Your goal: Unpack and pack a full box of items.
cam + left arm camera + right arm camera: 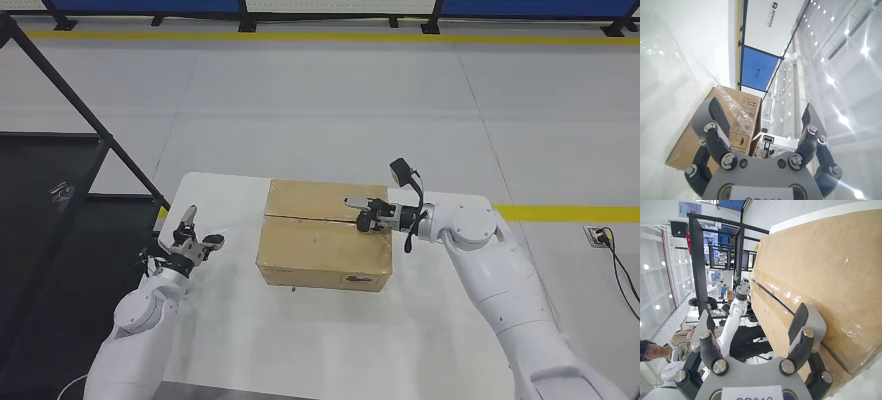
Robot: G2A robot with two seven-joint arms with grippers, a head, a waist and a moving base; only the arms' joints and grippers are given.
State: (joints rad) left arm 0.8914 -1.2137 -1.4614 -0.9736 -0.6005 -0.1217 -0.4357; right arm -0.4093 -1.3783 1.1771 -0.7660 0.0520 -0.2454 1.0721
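Top view showed the cardboard box (323,240) lying near the middle of the white table (230,330). Its long axis ran from the robot's left to its right, and its top flaps were closed. The seam (325,217) between the flaps followed that same long axis, slightly toward the far side of the top. In the right wrist view, glossy clear tape (791,294) covered the seam.

The right gripper (356,213) hung over the right half of the box top, at the seam, pointing toward the robot's left. In the right wrist view its fingers (800,321) were spread wide and gripped nothing. One lay right at the seam on the box (819,266); whether it actually touched the cardboard could not be told.

The left gripper (200,228) sat over the table near the box's left end, apart from it. The left wrist view showed its fingers (717,111) wide open and empty, with the box's labelled end face (751,106) beyond them.
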